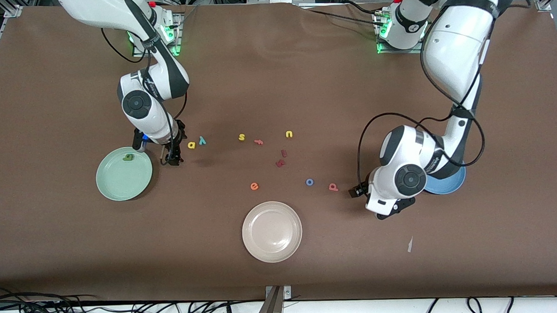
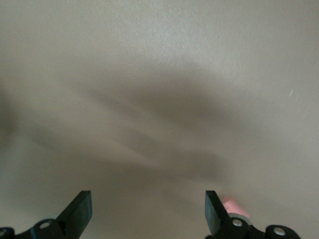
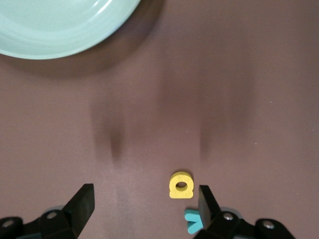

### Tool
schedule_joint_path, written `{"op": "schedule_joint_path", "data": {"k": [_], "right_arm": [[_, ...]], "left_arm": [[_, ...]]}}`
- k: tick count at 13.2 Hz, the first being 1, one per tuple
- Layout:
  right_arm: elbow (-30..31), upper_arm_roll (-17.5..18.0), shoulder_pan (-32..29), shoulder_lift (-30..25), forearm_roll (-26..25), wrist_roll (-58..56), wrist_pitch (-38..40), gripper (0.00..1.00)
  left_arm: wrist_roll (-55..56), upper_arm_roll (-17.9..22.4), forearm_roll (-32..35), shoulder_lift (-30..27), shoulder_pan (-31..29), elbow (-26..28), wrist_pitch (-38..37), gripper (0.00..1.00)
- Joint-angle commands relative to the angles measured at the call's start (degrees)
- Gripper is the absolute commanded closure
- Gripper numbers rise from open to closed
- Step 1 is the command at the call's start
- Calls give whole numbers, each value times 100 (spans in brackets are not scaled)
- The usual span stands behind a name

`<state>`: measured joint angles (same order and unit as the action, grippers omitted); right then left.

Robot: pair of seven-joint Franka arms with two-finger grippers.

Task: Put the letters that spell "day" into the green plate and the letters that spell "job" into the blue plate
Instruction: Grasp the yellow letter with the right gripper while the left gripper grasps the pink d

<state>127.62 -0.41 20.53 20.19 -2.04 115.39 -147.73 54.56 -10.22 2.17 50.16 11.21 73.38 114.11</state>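
Brown table (image 1: 275,73): "d" (image 1: 129,157) lay in green plate (image 1: 117,185), "a" (image 1: 192,144) & "y" (image 1: 202,140) just beside right gripper (image 1: 173,160), jaws wide, empty. Left gripper (image 1: 394,210), open, empty, hung by blue plate (image 1: 448,185); "o" (image 1: 309,182), "b" (image 1: 333,187) on table toward its end, "j" not made out. Risk: w/ "y" touching-close, jaws closing on "a" could nudge or snag it.

A brown table cover (image 1: 275,73) spans the whole work surface. On it, nearest the front camera, sits a round beige plate with a shallow rim (image 1: 272,254). Farther from the camera lie small foam letters: an orange "e" (image 1: 254,186), two dark red letters (image 1: 281,159) close together, a salmon letter (image 1: 258,141), a yellow "s" (image 1: 241,137) and a yellow "u" (image 1: 289,134). A small white scrap (image 1: 409,244) lies toward the left arm's end.
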Motion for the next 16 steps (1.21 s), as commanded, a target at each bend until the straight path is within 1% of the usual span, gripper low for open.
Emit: {"op": "schedule_joint_path", "data": {"k": [1, 4, 6, 7, 9, 11, 12, 14, 15, 16], "right_arm": [[333, 6, 73, 11, -60, -42, -449, 8], [422, 15, 126, 73, -60, -43, -599, 8], [431, 23, 161, 134, -60, -43, -599, 8], [439, 24, 170, 178, -60, -43, -625, 8], [448, 23, 179, 249, -60, -43, -739, 16], [466, 24, 214, 284, -60, -43, -784, 16], [492, 24, 214, 284, -60, -43, -784, 23], [492, 24, 214, 267, -51, 19, -784, 68], [492, 24, 214, 267, -51, 36, -784, 85], [492, 24, 214, 258, -51, 36, -775, 99]], "left_arm": [[1604, 47, -425, 249, 154, -342, 495, 0], [2653, 55, -480, 240, 443, -289, 1014, 0], [3032, 55, -437, 153, 505, 165, 1637, 1], [3156, 64, -410, 39, 532, 394, 1780, 2], [3314, 82, -401, -111, 601, 825, 2078, 2], [3464, 90, -323, -295, 611, 1221, 2308, 5], [3691, 82, -157, -331, 620, 1275, 2308, 9], [4009, 55, 169, -322, 637, 1293, 2308, 17], [4027, 55, 179, -322, 637, 1302, 2308, 21], [4062, 55, 179, -314, 637, 1302, 2300, 24]]}}
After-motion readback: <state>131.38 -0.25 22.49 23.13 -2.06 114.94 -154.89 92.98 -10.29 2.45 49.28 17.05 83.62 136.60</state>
